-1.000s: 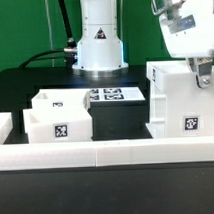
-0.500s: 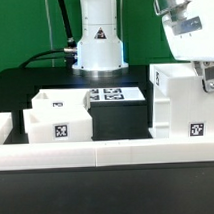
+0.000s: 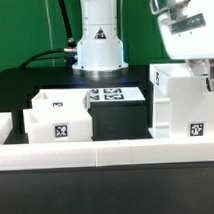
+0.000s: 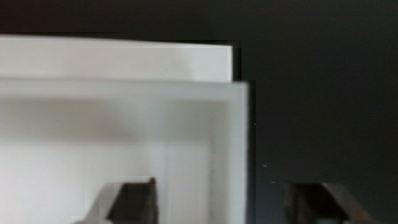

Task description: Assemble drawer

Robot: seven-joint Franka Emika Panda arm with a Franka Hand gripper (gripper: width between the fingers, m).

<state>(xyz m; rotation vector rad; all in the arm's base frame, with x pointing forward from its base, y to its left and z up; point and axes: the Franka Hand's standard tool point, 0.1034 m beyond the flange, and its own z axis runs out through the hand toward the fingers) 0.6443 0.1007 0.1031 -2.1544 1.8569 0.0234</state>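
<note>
In the exterior view the housing stands upright on the black worktop, at the exterior view's right of the marker board. Its long axis is vertical and its tagged face is turned to the camera. Which side is its open one cannot be told. The two trays sit at the exterior view's left of the marker board, open tops up. The front tray shows its tag to the camera, and the rear tray is just behind it, touching or nearly so. No knobs can be made out. A low white wall runs in front of the marker board along the near edge and hides the foot of every part. The robot base rises behind the marker board. The arm comes down over the housing's far upper corner, away from the marker board, and covers that corner.

The wrist view looks straight down on the housing, blurred and white, with the dark worktop beside it. Only here do both fingers show. The jaws stand part open, astride one upright wall of the housing. A dark gap lies between that wall and the outer finger, so nothing is clamped. The trays and marker board are outside this view.
</note>
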